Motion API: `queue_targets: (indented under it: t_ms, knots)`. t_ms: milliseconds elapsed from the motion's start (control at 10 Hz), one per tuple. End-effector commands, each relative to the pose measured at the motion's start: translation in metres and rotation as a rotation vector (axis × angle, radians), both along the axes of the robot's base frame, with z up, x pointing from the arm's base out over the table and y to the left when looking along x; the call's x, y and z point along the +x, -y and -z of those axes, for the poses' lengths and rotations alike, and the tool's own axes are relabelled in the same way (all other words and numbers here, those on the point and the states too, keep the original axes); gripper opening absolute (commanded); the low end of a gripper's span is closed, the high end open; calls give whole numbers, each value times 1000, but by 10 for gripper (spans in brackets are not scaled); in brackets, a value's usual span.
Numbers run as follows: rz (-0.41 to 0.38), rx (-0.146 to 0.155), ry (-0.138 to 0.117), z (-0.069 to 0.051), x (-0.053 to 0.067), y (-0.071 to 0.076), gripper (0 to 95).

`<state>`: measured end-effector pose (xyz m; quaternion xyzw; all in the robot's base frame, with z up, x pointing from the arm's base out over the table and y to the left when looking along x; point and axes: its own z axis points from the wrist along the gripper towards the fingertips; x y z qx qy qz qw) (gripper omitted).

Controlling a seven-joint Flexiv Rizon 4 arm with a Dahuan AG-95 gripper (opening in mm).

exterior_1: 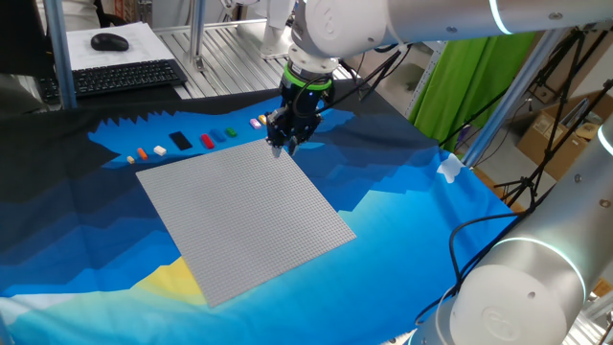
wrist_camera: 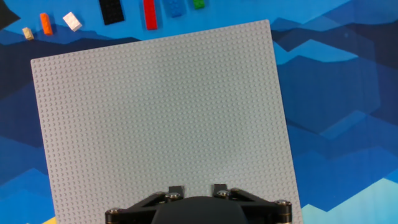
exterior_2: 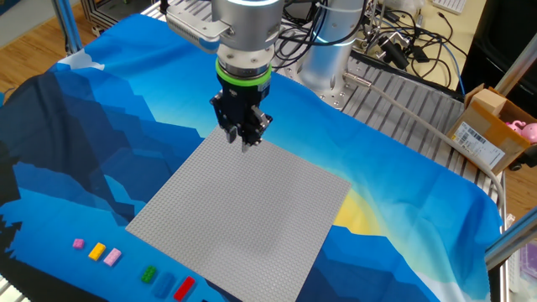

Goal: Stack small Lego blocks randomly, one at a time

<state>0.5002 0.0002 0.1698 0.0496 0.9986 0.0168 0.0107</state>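
The small Lego blocks lie in a row on the blue cloth beyond the grey baseplate's [exterior_1: 244,225] far edge. From left to right they are cream [wrist_camera: 27,33], orange [wrist_camera: 46,23], white [wrist_camera: 72,21], black [wrist_camera: 112,10], red [wrist_camera: 149,14], blue [wrist_camera: 174,6] and green [wrist_camera: 198,4]. Pink [exterior_1: 255,123] and yellow [exterior_1: 263,120] blocks end the row. My gripper [exterior_1: 284,146] hovers high over the baseplate, away from the blocks. Its jaws stand a little apart with nothing between them. It also shows in the other fixed view [exterior_2: 245,141] and the hand view [wrist_camera: 198,189].
No block is on the baseplate [wrist_camera: 161,106]. A keyboard [exterior_1: 124,77] and a mouse [exterior_1: 109,41] sit on a table behind. A cardboard box [exterior_2: 491,130] and cables [exterior_2: 403,42] lie past the cloth. The metal table rails [exterior_2: 394,109] carry cables beside the arm's base.
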Motion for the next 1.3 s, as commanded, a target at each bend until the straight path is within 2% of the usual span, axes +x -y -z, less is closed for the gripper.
queue_targets:
  t_ms: [100,600,1100,1200,1300]
  knots:
    - [-2,3,2,0,0,0,0]
    - [6,-2,18,0,0,0,0]
    - [1,-12,11,0,0,0,0]
    - [4,-11,12,0,0,0,190]
    - [4,-11,13,0,0,0,190]
